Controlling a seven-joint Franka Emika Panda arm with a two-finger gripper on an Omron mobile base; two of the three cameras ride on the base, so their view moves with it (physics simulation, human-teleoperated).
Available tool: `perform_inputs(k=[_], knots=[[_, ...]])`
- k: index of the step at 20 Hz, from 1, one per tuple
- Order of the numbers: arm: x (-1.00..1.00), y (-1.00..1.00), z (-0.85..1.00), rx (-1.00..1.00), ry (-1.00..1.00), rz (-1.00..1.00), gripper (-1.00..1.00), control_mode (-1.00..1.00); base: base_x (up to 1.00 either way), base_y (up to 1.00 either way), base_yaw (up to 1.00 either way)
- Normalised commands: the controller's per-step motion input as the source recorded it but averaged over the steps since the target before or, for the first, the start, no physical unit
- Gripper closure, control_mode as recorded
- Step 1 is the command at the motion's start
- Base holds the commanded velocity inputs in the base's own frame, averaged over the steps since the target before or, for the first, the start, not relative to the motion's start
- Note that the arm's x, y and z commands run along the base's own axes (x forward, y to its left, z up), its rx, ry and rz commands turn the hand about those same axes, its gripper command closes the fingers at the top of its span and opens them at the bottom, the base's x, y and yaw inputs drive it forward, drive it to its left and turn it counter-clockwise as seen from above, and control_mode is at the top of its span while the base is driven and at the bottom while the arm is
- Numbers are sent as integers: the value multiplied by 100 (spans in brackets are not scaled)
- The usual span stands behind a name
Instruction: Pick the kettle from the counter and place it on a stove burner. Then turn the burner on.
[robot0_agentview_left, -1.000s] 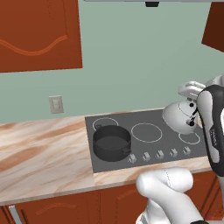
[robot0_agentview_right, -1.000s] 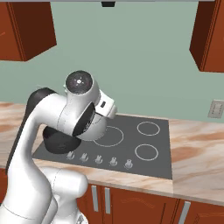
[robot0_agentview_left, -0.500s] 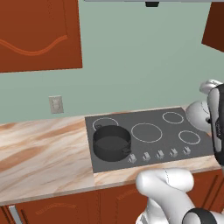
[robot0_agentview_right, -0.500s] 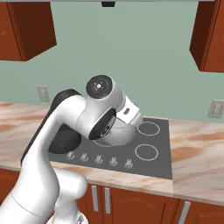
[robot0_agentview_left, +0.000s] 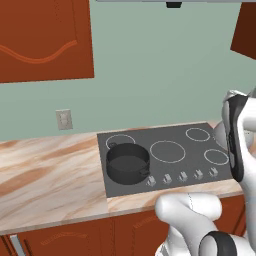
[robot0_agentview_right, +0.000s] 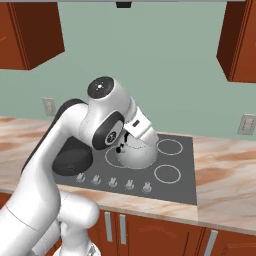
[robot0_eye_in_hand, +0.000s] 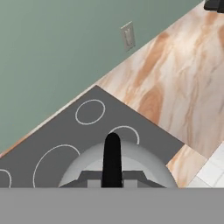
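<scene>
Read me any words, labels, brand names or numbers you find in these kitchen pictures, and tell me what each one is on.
None: no words, brands or numbers can be read.
The stove carries only white burner rings, no text.
Its knobs show no readable marks; too small to tell.
The kettle, pot, wall outlet and cabinets are plain.

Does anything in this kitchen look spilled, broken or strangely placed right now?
Nothing stands out. The kettle hangs upright in the gripper above the stove, the pot sits squarely on a front burner, and the counter shows no spill.
</scene>
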Motion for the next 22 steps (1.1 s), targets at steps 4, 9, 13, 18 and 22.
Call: perform_inputs(k=[4,9,13,18,22], knots=[[5,0,-25,-7,0,0,100,-100,0,0,0],[21,-1,-30,-6,0,0,100,-100,0,0,0],[34,-11,-15,0,0,0,100,-100,0,0,0],[41,-19,-20,0,0,0,100,-100,0,0,0],[45,-29,-29,0,2,0,100,-100,0,0,0]])
